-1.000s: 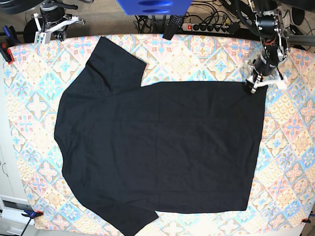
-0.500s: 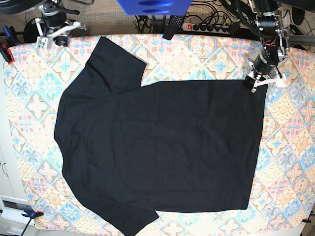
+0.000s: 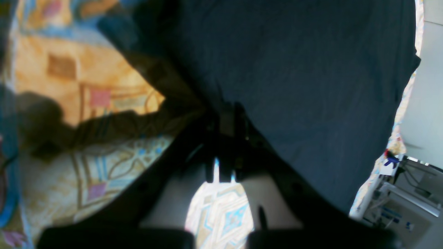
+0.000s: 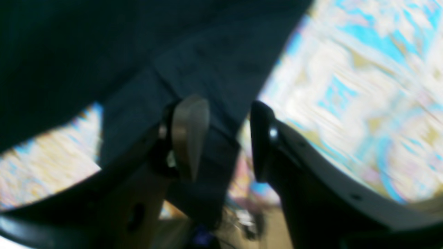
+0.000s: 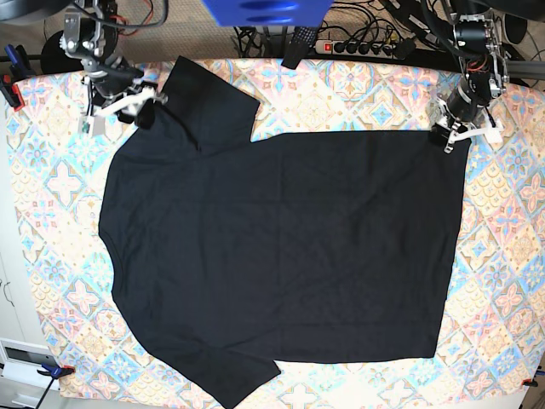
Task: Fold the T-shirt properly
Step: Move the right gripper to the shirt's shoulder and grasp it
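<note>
Item: plain black short-sleeved cotton T-shirt [image 5: 281, 256], spread flat on the pastel diamond-patterned surface [image 5: 511, 281].

Risk: the clamped hem corner could slip free, since little fabric was caught.

Left pincer [image 5: 449, 136] clenched on that far hem corner. Right pincer [image 4: 225, 138] parted, hovering above the shirt near the far sleeve.
</note>
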`<move>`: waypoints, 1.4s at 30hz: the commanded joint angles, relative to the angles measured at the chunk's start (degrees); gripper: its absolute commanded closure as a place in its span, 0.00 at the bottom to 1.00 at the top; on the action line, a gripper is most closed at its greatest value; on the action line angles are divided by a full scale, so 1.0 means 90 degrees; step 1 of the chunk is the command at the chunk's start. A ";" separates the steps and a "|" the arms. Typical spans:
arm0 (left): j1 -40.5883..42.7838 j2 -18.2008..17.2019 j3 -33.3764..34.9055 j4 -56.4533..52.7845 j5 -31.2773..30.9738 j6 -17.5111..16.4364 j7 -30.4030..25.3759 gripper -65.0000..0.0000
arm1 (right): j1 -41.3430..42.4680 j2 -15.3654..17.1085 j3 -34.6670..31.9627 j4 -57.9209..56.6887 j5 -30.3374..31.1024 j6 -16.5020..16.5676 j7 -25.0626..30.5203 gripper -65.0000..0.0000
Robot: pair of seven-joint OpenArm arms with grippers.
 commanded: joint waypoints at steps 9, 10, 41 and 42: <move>0.0006 -0.0102 -0.0030 0.0082 -0.0074 -0.0050 -0.0018 1.00 | 0.0247 0.0054 0.0018 -0.1060 0.0501 0.0038 -0.0056 0.63; 0.0006 -0.0102 -0.0030 0.0082 -0.0074 -0.0050 -0.0018 1.00 | 0.0247 0.0054 0.0009 -0.1129 0.0501 0.0038 -0.0056 0.63; -0.0004 -0.0102 -0.0040 0.0092 -0.0074 -0.0050 0.0363 1.00 | 0.0657 0.0034 -0.1388 -0.1871 0.0511 0.0048 -0.0007 0.77; -0.0004 -0.0112 -0.0050 0.0131 -0.0074 -0.0050 0.0451 1.00 | 0.0648 0.0034 -0.1388 -0.1832 0.0511 0.0048 -0.0026 0.82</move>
